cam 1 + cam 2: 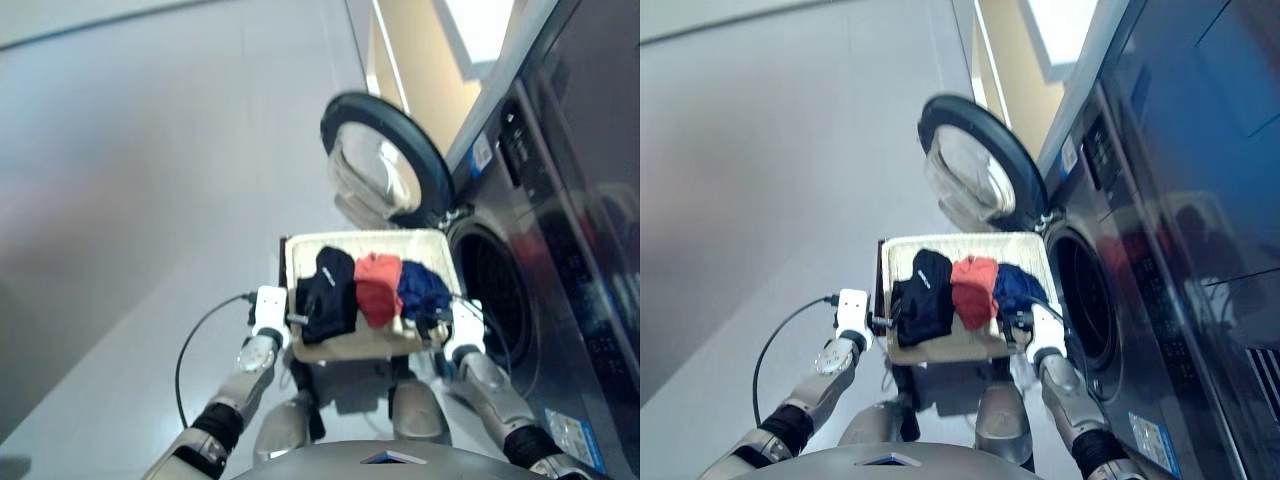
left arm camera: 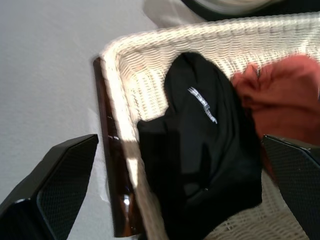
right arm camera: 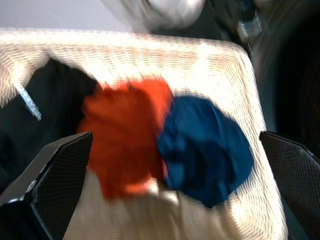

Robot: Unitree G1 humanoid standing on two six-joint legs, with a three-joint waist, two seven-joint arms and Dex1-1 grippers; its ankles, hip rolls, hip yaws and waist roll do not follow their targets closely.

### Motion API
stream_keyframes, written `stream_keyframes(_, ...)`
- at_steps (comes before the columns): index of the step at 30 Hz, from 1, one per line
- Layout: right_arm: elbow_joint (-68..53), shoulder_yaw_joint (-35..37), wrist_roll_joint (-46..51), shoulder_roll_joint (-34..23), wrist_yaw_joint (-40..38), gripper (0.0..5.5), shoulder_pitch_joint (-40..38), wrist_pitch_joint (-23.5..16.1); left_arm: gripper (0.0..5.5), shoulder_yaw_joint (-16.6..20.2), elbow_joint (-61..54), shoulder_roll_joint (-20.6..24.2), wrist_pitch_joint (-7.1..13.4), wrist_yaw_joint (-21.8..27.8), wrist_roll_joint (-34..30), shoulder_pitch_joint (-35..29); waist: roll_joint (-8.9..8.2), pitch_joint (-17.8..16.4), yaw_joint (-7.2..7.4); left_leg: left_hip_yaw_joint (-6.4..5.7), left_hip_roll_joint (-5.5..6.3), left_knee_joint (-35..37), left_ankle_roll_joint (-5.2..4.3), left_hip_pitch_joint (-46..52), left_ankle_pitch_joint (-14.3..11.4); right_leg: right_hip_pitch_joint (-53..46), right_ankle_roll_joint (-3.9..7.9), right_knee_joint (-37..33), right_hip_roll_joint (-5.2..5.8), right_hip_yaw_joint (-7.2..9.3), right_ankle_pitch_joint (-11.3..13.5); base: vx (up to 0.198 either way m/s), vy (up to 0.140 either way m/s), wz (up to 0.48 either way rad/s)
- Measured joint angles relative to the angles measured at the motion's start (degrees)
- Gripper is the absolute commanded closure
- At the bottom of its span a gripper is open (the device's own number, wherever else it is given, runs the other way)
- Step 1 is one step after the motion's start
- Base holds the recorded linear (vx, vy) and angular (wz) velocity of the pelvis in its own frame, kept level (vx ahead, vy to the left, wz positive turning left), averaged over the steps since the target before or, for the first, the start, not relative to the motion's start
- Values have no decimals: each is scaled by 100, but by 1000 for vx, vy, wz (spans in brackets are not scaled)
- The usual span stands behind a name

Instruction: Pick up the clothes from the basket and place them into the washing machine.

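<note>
One pale grey floor (image 1: pixel 130 180) fills room, smooth, faintly glossy; tan wall panel (image 1: pixel 415 70) beyond. Washing machine (image 1: pixel 560 250) at right, round door (image 1: pixel 385 160) swung open, dark drum mouth (image 1: pixel 492 285) exposed. Basket (image 1: pixel 345 243) just beside porthole, between both arms. Inside, side by side: black garment (image 1: pixel 328 292), orange-red garment (image 1: pixel 377 287), navy garment (image 1: pixel 422 287). Left gripper (image 2: pixel 165 220) fingers spread wide, straddling basket's dark rim, gripping nothing. Right gripper (image 3: pixel 170 220) likewise spread, empty, over the clothes.
</note>
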State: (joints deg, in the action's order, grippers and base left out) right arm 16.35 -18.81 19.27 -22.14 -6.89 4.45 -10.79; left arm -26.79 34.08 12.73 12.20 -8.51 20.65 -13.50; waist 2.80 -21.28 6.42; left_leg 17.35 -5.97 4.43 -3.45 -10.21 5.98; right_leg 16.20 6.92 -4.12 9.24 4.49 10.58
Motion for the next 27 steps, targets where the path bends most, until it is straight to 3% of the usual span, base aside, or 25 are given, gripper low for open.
stream_keyframes(3,-262,-126,-104,-46,-180,0,455,-77,0,-51,6,27,-5,-194,-14,-585,-68,-512,7,-124,-5,-134,-15,-266,23,267,-80,145,-28,-27,66,-103,-76,-30)
stream_keyframes(8,-820,-331,-336,-94,-502,0,1015,-135,0,-216,14,5,-2,-616,-25,-1416,-301,-793,15,-233,-43,-419,-20,-877,18,1048,-118,802,-32,-100,-128,-119,-64,25)
stream_keyframes(10,-965,-420,-337,-84,-607,0,1213,-180,0,-214,19,-4,0,-777,-25,-1653,-344,-822,28,-339,-52,-595,-36,-1171,3,1385,-106,1125,-24,-152,-264,-82,-27,96)
stream_keyframes(15,-1055,-779,-570,-21,-691,0,1826,-232,0,-176,300,0,-5,-1121,-19,-2171,-498,-904,53,-428,-139,-1100,-58,-1837,-76,2136,-185,1840,-41,-191,-500,-26,-6,25)
stream_keyframes(21,-1105,-1067,-608,140,-820,0,2039,-231,0,133,813,-17,-3,-1439,299,-2572,-697,-913,181,-495,-344,-1526,-141,-2448,-145,2703,-251,2156,-197,-218,-536,0,0,0)
stream_keyframes(24,-1246,-1142,-607,141,-816,0,2030,-230,0,292,1179,-30,-13,-1551,483,-2809,-737,-921,329,-561,-409,-1634,-166,-2647,-160,2862,-286,2236,-249,-198,-550,0,0,0)
stream_keyframes(27,-1490,-1188,-604,38,-794,0,1945,-231,0,359,1628,-40,-17,-1640,546,-3150,-741,-919,347,-624,-452,-1776,-218,-2807,-200,3017,-362,2378,-276,-180,-601,0,0,0)
